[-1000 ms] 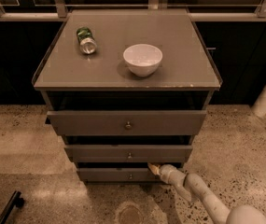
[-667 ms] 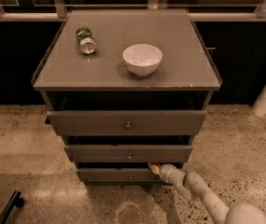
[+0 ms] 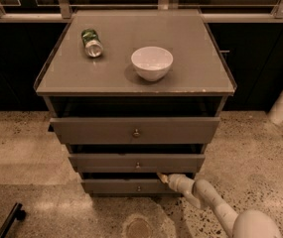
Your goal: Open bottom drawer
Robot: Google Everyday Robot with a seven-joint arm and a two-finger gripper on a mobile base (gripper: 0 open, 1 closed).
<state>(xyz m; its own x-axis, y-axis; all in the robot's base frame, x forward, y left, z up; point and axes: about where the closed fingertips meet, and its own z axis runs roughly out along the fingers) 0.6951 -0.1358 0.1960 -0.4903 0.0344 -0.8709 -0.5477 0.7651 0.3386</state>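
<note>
The bottom drawer [image 3: 116, 186] is the lowest, narrowest grey front of the cabinet, with a small round metal knob [image 3: 139, 188] at its centre. A dark gap shows above its top edge, so it stands slightly out. My gripper [image 3: 161, 177] reaches in from the lower right on a white arm [image 3: 215, 207]. Its tip sits at the drawer's top edge, a little right of the knob and just above it.
The middle drawer [image 3: 137, 162] and the top drawer [image 3: 135, 130] also stand out, each further than the one below. A white bowl [image 3: 152, 62] and a green can [image 3: 92, 42] on its side are on the cabinet top [image 3: 190, 73]. Speckled floor surrounds the cabinet; a dark object [image 3: 9, 219] lies at lower left.
</note>
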